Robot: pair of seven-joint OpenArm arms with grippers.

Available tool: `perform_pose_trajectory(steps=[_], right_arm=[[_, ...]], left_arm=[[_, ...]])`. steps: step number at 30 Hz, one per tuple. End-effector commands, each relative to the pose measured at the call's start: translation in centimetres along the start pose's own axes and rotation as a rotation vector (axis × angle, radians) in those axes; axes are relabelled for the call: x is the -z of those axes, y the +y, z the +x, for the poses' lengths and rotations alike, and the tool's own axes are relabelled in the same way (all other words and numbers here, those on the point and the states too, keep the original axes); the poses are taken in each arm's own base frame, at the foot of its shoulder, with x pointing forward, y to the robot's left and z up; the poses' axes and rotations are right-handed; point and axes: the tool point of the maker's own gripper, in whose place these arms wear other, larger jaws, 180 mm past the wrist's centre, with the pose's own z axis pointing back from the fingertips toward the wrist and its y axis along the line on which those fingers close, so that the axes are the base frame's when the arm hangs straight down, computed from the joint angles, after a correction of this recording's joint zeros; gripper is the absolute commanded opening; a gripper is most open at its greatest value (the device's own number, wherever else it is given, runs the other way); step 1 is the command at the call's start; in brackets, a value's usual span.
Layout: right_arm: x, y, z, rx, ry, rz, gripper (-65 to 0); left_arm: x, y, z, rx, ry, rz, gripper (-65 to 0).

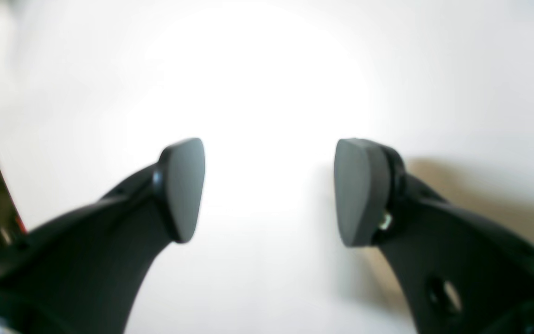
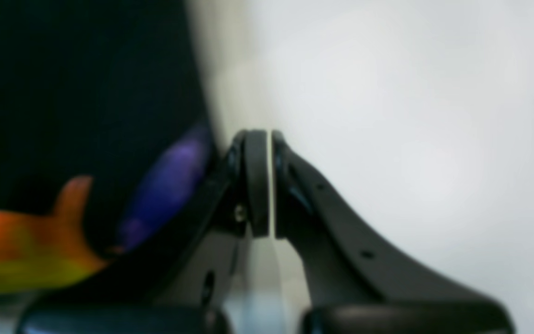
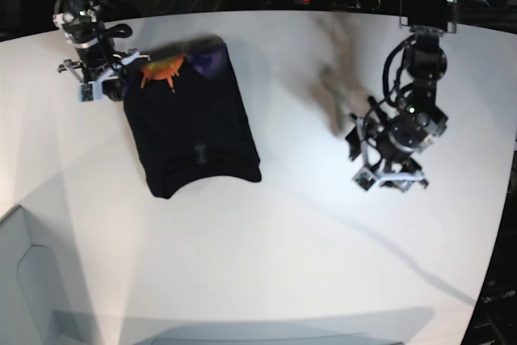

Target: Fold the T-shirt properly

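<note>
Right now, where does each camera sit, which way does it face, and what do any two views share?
Left wrist: behind the open left gripper, facing bare white table; both fingers show.
Right wrist: behind the shut right gripper, facing the table edge of the T-shirt.
Base: overhead, looking down on the table, both arms and the folded T-shirt.
Shared: right wrist and base both show the T-shirt's orange and purple print.

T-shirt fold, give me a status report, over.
Left gripper open over bare table, holding nothing. Right gripper shut, empty, beside the T-shirt. T-shirt lies in a compact fold, print showing at one end. Nothing in the way.
</note>
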Motion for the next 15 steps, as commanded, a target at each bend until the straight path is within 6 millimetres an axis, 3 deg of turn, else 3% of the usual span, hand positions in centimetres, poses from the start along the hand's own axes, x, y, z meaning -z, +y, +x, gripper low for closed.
perform_pose_trajectory(steps=[1,5,8,15], right_arm=[[-0.3,0.4,1.0,-0.007,-0.043,0.014,-65.0],[-0.2,2.9,0.3,0.006,-0.030,0.068,-65.0],[-0.3,4.2,0.1,0.001,-0.026,0.097,-65.0],[-0.8,3.8,-0.3,0.005,-0.020,0.084,-65.0]], left_arm=[[-0.8,1.8,-0.1,-0.030,-0.021,0.047,-23.2],[-1.8,2.9,-4.6,-0.123,0.058,0.088,-23.2],[-2.4,2.1,-6.8,-0.141,0.102,0.083,-23.2],[-3.6,-0.7,-9.0,-0.125,0.146,0.039,-23.3]])
